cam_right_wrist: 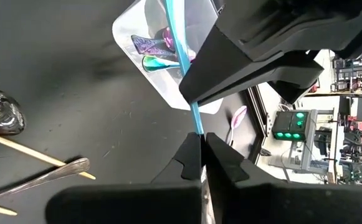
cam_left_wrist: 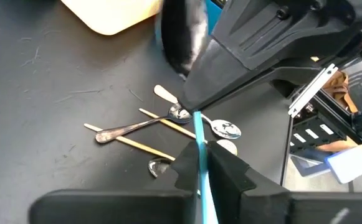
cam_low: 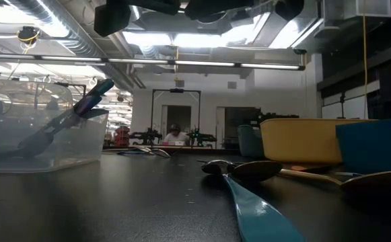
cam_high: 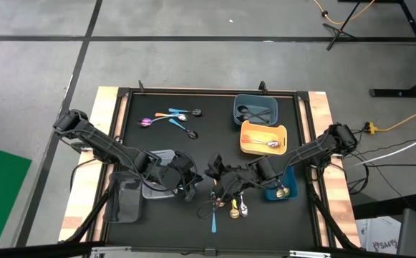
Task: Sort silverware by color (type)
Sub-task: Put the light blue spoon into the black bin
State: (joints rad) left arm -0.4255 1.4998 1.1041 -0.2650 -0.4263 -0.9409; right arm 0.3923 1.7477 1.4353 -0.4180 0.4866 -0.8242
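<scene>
Two grippers meet mid-table over the loose spoons. The left gripper and the right gripper both pinch the same teal-blue spoon.

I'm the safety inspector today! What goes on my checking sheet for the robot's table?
Surface: black table with a clear tray, grey-blue tray, yellow tray and blue tray.
Job's things: loose spoons left of the grey-blue tray; front pile; some spoons already in trays.
Clutter: nothing seen.
Hands: left hand and right hand both shut on one blue spoon, mid-table.
Cables: yellow cable on the floor, right.
Surroundings: grey floor; person far behind.
</scene>
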